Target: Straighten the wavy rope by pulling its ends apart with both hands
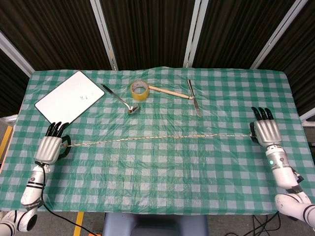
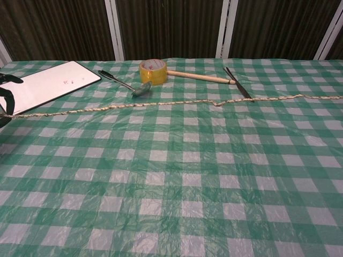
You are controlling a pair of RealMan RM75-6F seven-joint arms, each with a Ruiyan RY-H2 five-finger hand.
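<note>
A thin beige rope [image 1: 157,138] runs in an almost straight line across the green checked table, with one small kink [image 2: 216,102] near the middle right. My left hand [image 1: 50,147] holds its left end near the table's left edge; only its dark fingers [image 2: 5,101] show in the chest view. My right hand [image 1: 266,132] holds the right end near the table's right edge. In the chest view the rope [image 2: 161,104] runs out past the right border and the right hand is outside the picture.
Behind the rope lie a white board [image 1: 69,99], a dark-handled spoon [image 1: 119,99], a yellow tape roll [image 1: 139,90], a wooden stick [image 1: 170,92] and a knife [image 1: 194,98]. The green checked tablecloth [image 1: 162,177] covers the whole table.
</note>
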